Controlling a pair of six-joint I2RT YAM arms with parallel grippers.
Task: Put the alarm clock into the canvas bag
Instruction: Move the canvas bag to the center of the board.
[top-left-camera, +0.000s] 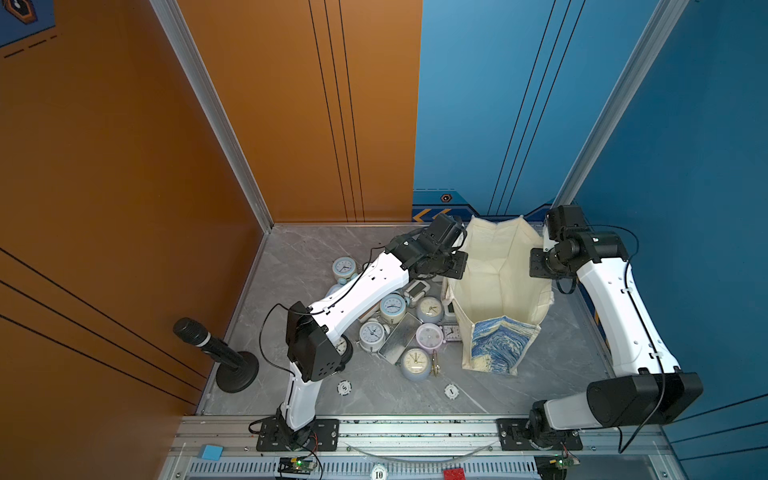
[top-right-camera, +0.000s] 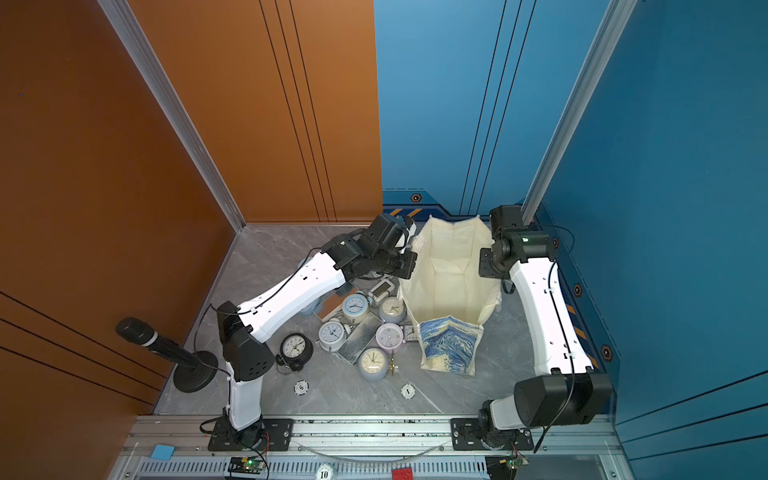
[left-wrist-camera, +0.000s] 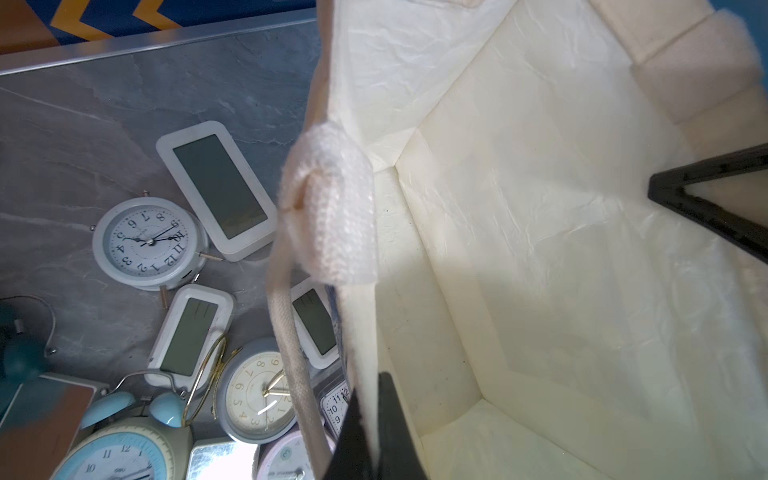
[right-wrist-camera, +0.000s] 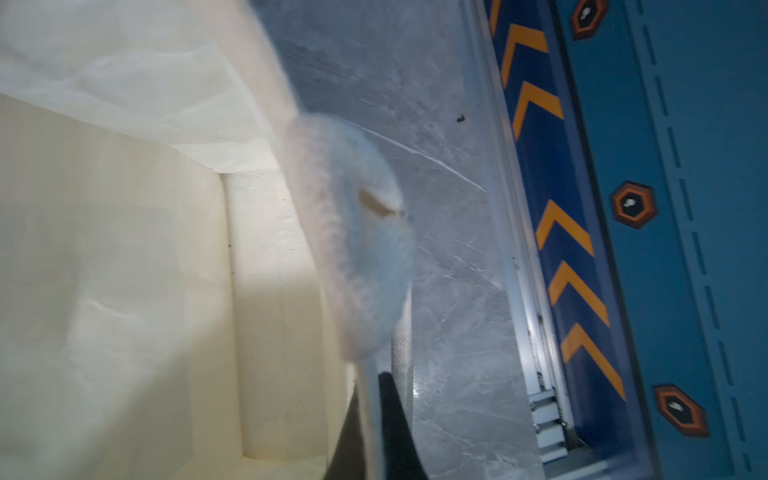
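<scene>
The canvas bag (top-left-camera: 498, 266) stands upright and wide open right of centre, cream lining up, blue swirl print (top-left-camera: 498, 345) on its near end. My left gripper (left-wrist-camera: 371, 428) is shut on the bag's left rim, one finger inside and one outside. On the opposite rim my right gripper (right-wrist-camera: 372, 428) is likewise shut. In both top views the two wrists (top-left-camera: 455, 266) (top-left-camera: 540, 266) flank the bag's mouth. Several alarm clocks lie heaped left of the bag, among them a blue one (top-left-camera: 392, 305) and a white round one (left-wrist-camera: 147, 243). Inside the bag (left-wrist-camera: 540, 249) only lining shows.
A microphone on a round stand (top-left-camera: 220, 353) stands at the front left. Two poker chips (top-left-camera: 344, 387) (top-left-camera: 451, 391) lie near the front edge. A shiny flat tin (top-left-camera: 401, 338) rests among the clocks. Walls close in at the back and both sides.
</scene>
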